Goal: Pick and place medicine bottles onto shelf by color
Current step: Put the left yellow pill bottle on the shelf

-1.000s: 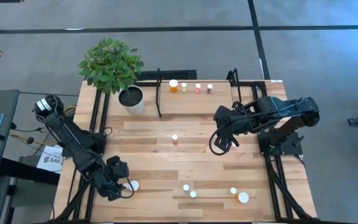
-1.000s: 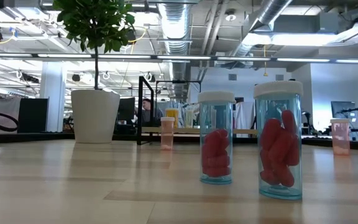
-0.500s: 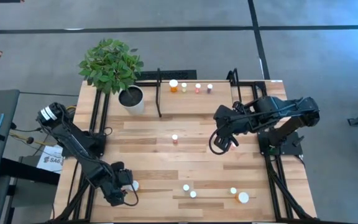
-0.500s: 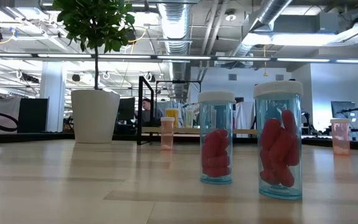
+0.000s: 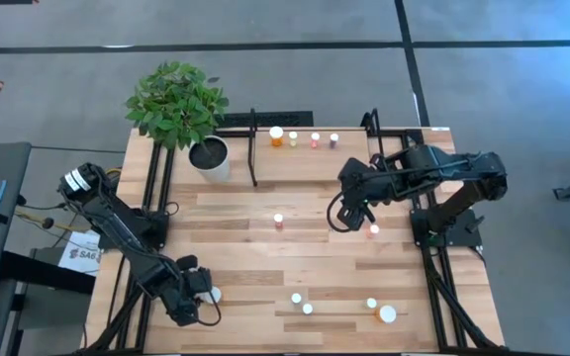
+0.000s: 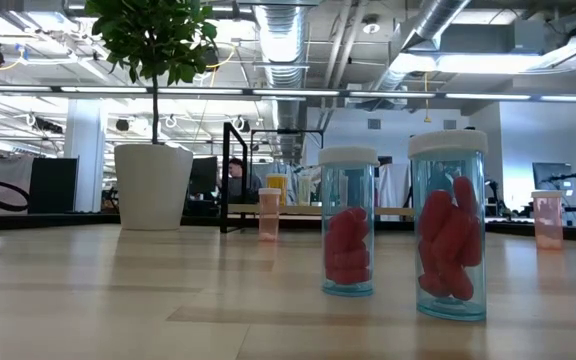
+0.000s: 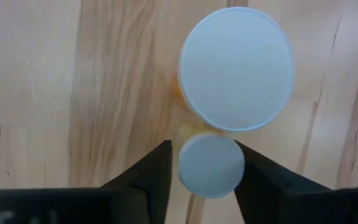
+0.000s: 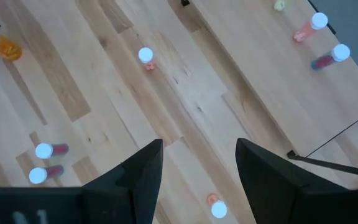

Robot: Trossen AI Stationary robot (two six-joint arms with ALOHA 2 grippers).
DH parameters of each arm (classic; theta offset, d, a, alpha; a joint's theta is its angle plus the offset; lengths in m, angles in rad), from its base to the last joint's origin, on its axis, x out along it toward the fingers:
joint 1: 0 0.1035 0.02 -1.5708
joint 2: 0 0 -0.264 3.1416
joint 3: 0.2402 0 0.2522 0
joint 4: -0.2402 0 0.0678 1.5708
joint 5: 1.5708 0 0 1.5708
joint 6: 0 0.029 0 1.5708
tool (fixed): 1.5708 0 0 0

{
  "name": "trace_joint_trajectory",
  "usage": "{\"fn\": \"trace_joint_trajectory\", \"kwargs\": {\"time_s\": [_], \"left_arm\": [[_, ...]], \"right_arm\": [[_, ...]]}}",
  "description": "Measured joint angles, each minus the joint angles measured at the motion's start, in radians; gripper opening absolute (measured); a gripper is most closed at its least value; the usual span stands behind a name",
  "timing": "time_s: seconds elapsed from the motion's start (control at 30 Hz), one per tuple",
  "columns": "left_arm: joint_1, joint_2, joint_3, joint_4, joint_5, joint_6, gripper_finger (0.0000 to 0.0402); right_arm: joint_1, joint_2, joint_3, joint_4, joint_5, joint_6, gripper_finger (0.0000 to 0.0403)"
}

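Observation:
At the table's near left corner my left gripper [image 7: 207, 171] is down over two orange bottles and closing on the small one [image 7: 211, 165]. A larger white-capped bottle [image 7: 236, 68] stands right beside it. My right gripper [image 5: 349, 213] hangs open high over the table's right half with nothing in it; a pinkish bottle [image 5: 372, 230] stands below it. The shelf [image 5: 310, 160] at the far edge carries several bottles [image 5: 276, 135]. More bottles stand mid-table [image 5: 278, 220] and near the front edge [image 5: 302, 303], [image 5: 387, 314]. My left gripper has the small bottle between its two fingers, one on each side of its white cap [image 7: 184, 167]. The fingers come from above, pointing steeply down. The bottle stands upright on the table; the cap hides where the fingers meet the body.
A potted plant [image 5: 209, 156] stands at the far left beside the shelf's black upright [image 5: 253, 148]. In the low view two clear bottles of red pills [image 6: 348, 235], [image 6: 450, 225] stand close to the camera. Bare planks lie between the middle bottle and the front row.
My left gripper has sunk toward the table at the near left corner, down over the two bottles there, and then kept still. The bottles have not moved.

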Motion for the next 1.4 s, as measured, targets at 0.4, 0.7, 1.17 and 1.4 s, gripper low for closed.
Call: {"fn": "trace_joint_trajectory", "kwargs": {"time_s": [0.4,0.7,1.17,1.4], "left_arm": [[0.0,-0.021,0.028,-0.104,0.002,-0.099,0.009],[0.071,-0.052,0.08,-0.279,-0.024,-0.029,0.0112],[0.346,-0.134,0.08,-0.39,-0.089,0.283,0.01],[0.509,-0.137,0.08,-0.347,-0.154,0.499,0.01]], "right_arm": [[-0.011,0.0,0.0,0.0,0.0,-0.04,0.0225],[-0.017,0.0,0.0,0.0,0.0,-0.101,0.0225],[-0.128,-0.006,0.001,0.0,0.001,-0.383,0.0225],[-0.245,-0.014,0.001,0.0,0.001,-0.509,0.0225]]}}
